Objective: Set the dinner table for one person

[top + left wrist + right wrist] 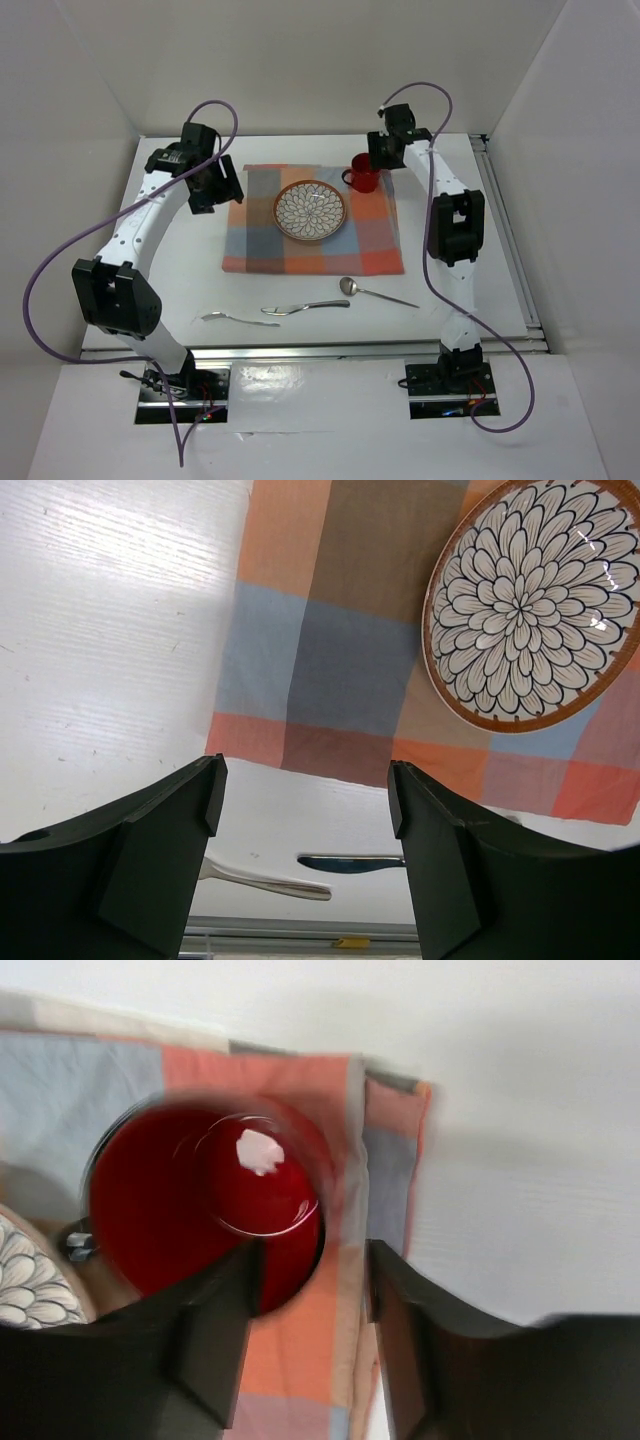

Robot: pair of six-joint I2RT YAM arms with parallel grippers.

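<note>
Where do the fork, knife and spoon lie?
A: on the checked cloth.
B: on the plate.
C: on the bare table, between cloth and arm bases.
C: the fork, knife and spoon all rest on the white table, just outside the near edge of the checked cloth.

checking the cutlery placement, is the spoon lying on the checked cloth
No, the spoon lies on the bare dinner table, just off the near edge of the checked cloth.

open tabletop (pixel 190 275) left of cloth (pixel 260 240), mug (pixel 200 1200) beside right tool (pixel 312 1260)
</note>
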